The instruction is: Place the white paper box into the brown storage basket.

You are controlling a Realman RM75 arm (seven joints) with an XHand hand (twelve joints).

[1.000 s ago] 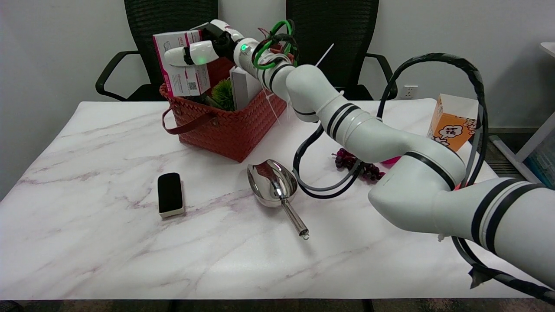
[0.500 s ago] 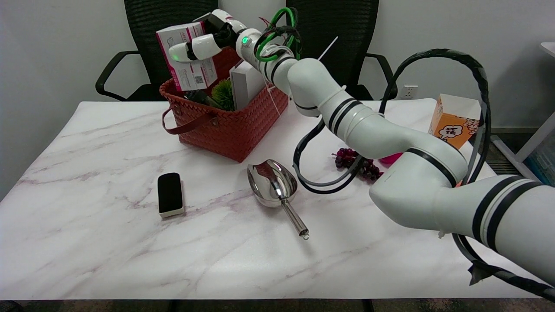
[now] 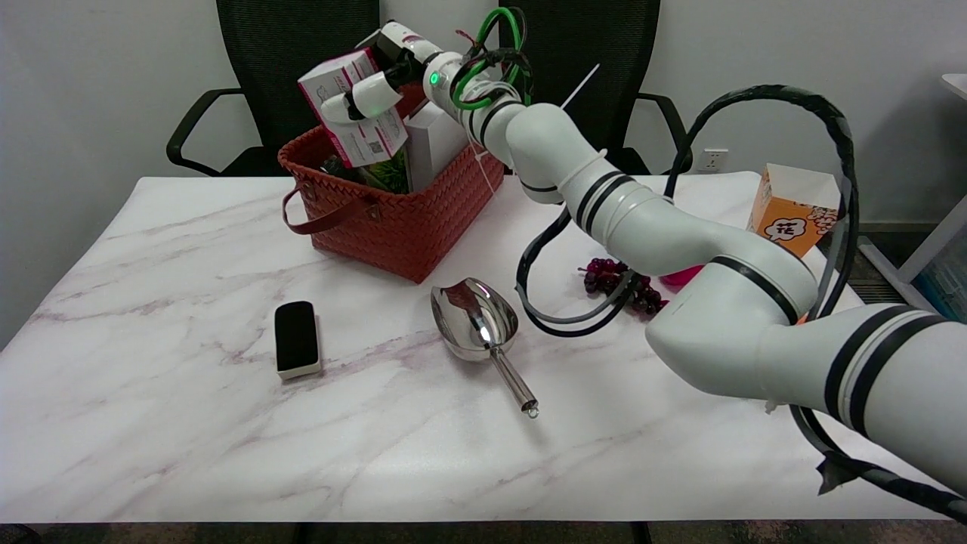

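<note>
The marble table fills most of the view, white with faint purple veins, and much of its near and left part lies bare. Behind its far edge stand two black office chairs against a plain pale wall. The right arm reaches in from the lower right and stretches across to the far side, trailing black cables. The brown basket sits near the far edge, with a loose strap handle on its near wall. Inside it stand another white box and something green. Above the basket's opening the right hand holds the white paper box, tilted, its lower end dipping below the rim; fingers wrap over its front face. At the far right stands an orange carton. In front of the basket lie a metal scoop and a black eraser, well apart. A bunch of dark grapes lies partly hidden under the arm.
</note>
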